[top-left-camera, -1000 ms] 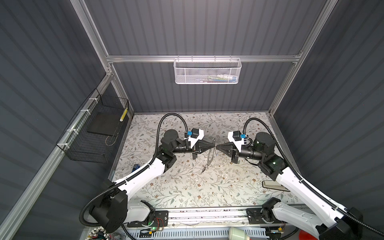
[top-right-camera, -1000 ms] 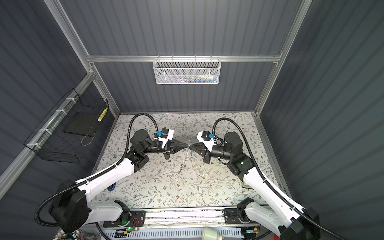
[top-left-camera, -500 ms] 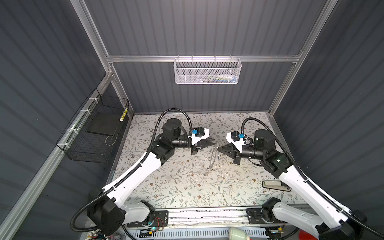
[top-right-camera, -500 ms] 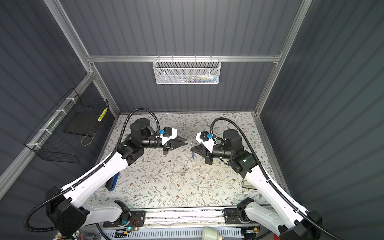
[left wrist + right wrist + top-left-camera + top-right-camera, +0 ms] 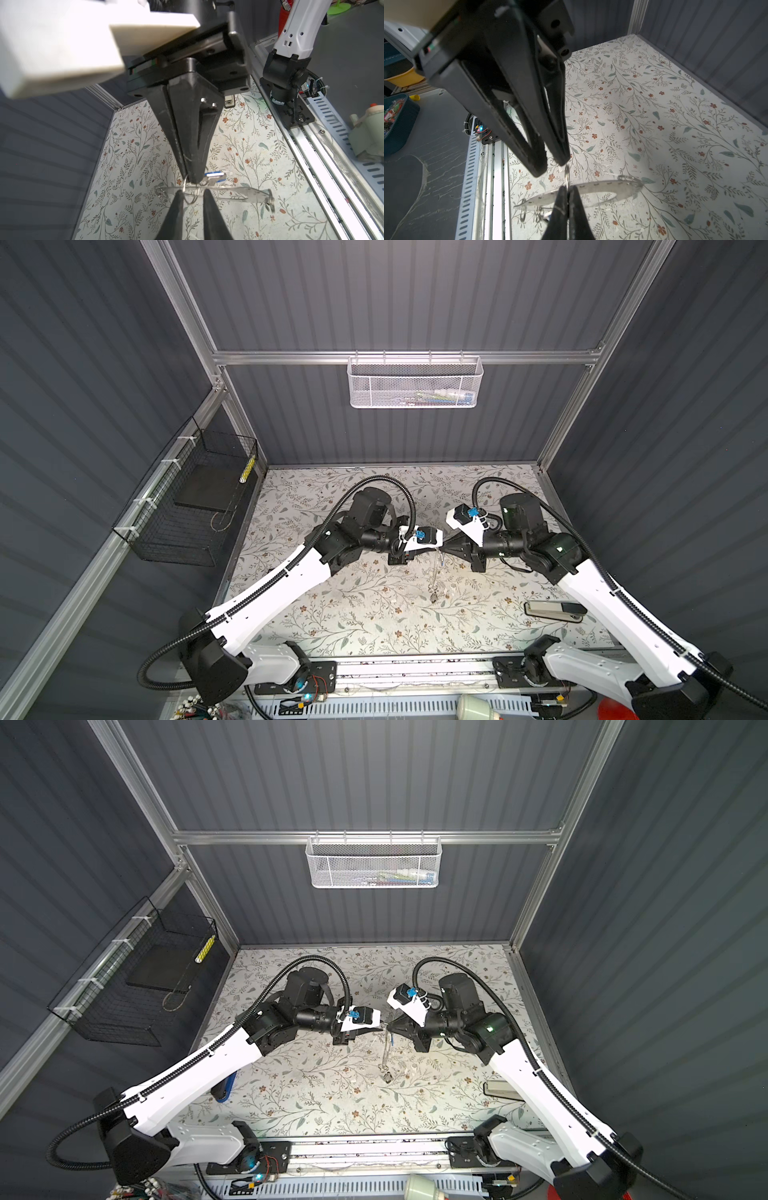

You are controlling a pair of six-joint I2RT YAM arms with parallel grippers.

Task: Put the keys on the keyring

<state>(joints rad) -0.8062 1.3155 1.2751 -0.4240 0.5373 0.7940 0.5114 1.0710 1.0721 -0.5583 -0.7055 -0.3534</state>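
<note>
Dark grey ribbed walls (image 5: pixel 415 294) around a floral-patterned table (image 5: pixel 332 614). Over the table's middle, clear of the surface, the keyring (image 5: pixel 602 187) — a wide, flat, thin grey metal ring with small holes along its band. Right hand (image 5: pixel 568 189) pinched tight on the band's edge, right at a small wire split ring (image 5: pixel 566 174) standing up from it. Left hand (image 5: pixel 192 193) tip to tip with the right, fingers slightly apart either side of that wire loop, gripping nothing as far as can be told. Silvery key with a blue plastic tag (image 5: pixel 216 176) just beside the right hand's tip; whether threaded on yet, cannot tell.

Probable trouble: everything borne by one narrow pinch. Could twist loose under a nudge from the left hand; could swing the thin loop aside on a mistimed close, dropping keyring and key to the table.

A mere line in both top views, a flattened oval from the right wrist, more little wire rings (image 5: pixel 523 212) dangling off its rim.
</note>
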